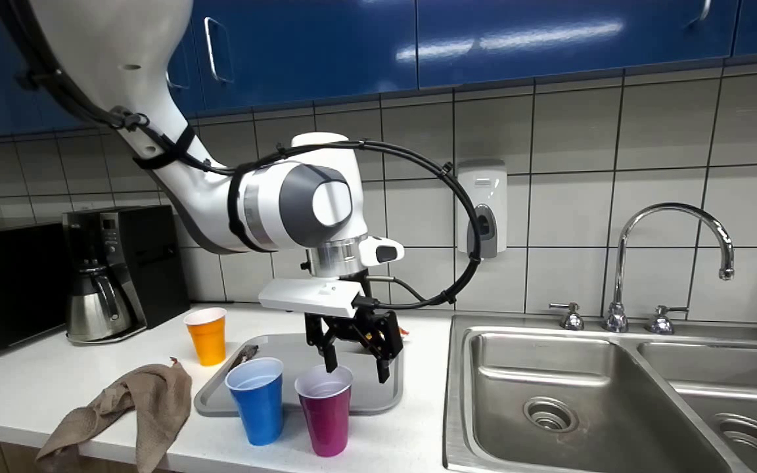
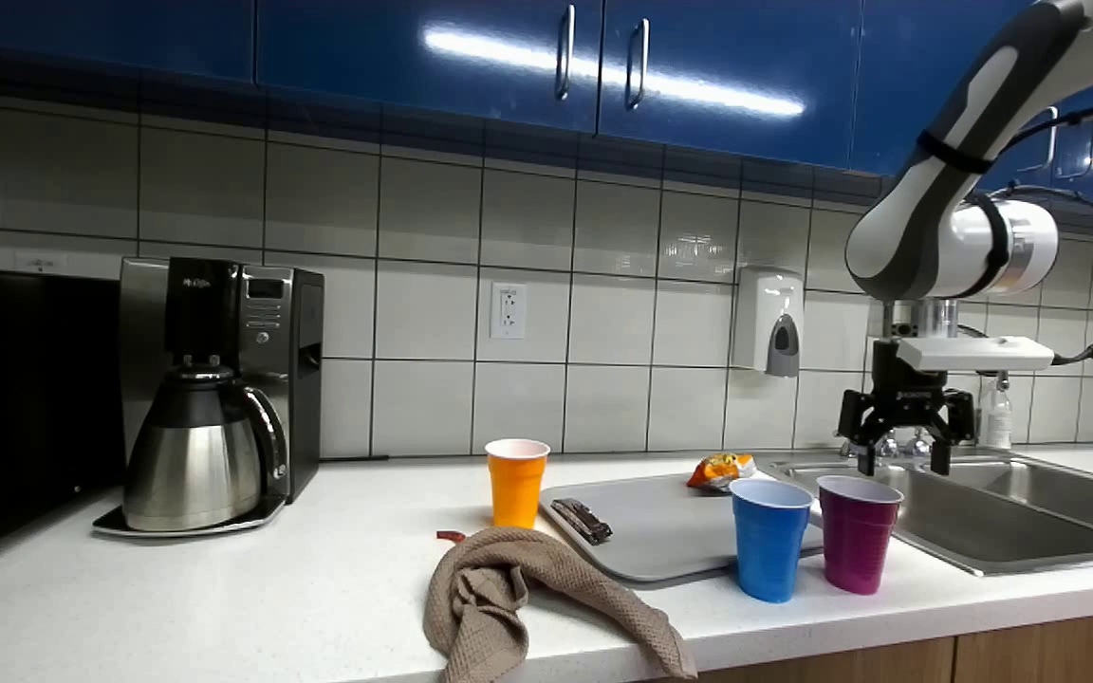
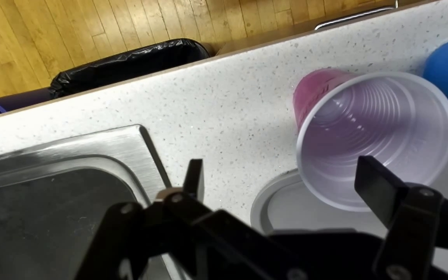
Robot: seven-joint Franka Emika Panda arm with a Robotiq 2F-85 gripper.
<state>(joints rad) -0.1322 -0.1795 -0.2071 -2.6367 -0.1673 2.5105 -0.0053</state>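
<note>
My gripper [image 1: 357, 373] is open and empty, pointing down above the counter. It also shows in an exterior view [image 2: 903, 465] and in the wrist view [image 3: 282, 171]. Nearest is a magenta cup with a white inside [image 1: 327, 420], upright; it also shows in the wrist view [image 3: 364, 132], where one finger overlaps its mouth. I cannot tell that they touch. A blue cup [image 2: 771, 545] stands upright beside it. A grey tray [image 2: 660, 522] lies behind both cups, bearing a dark wrapped bar [image 2: 583, 520] and an orange snack bag [image 2: 721, 470].
An orange cup [image 2: 515, 484] stands beside the tray. A brown towel [image 2: 509, 579] hangs over the counter edge. A steel sink [image 1: 460, 394] with a tall faucet [image 1: 674, 210] adjoins. A coffee maker [image 2: 224, 398], soap dispenser [image 1: 482, 203] and blue overhead cabinets [image 1: 313, 52] are around.
</note>
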